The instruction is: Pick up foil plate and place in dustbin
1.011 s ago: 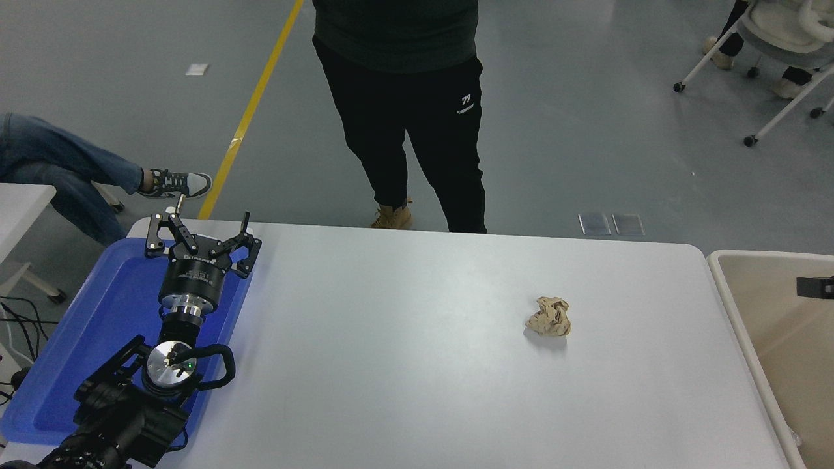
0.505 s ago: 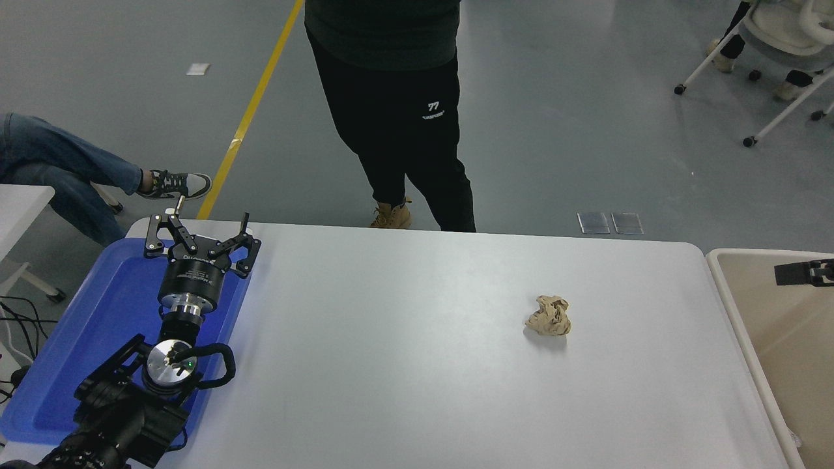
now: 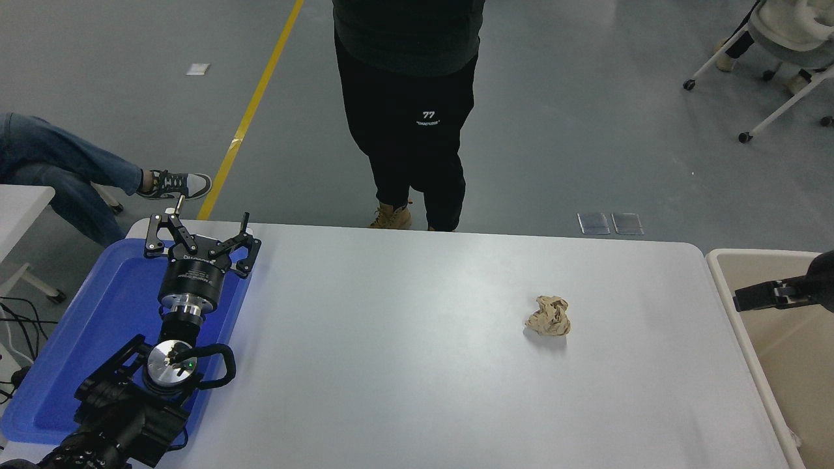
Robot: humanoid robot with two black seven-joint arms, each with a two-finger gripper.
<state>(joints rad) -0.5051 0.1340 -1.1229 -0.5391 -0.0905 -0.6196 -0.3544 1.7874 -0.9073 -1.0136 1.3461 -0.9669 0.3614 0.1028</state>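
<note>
The foil plate does not show in the head view. The dustbin (image 3: 749,253) stands off the table's right end, with a beige inside and a pale rim. My right gripper (image 3: 750,300) comes in from the right edge and hangs over the dustbin's left part, mostly cut off by the frame. Nothing shows in the part of it that I can see. My left gripper (image 3: 199,233) is parked open at the lower left, over the blue tray.
A crumpled tan paper ball (image 3: 549,316) lies on the white table (image 3: 404,352), right of centre. A flat blue tray (image 3: 98,326) sits at the left end. A person (image 3: 407,111) stands at the far edge; another sits at far left.
My right gripper has moved leftward and a little down over the dustbin, showing more of itself. The standing person shifted their stance. The left arm and paper ball have not moved.
</note>
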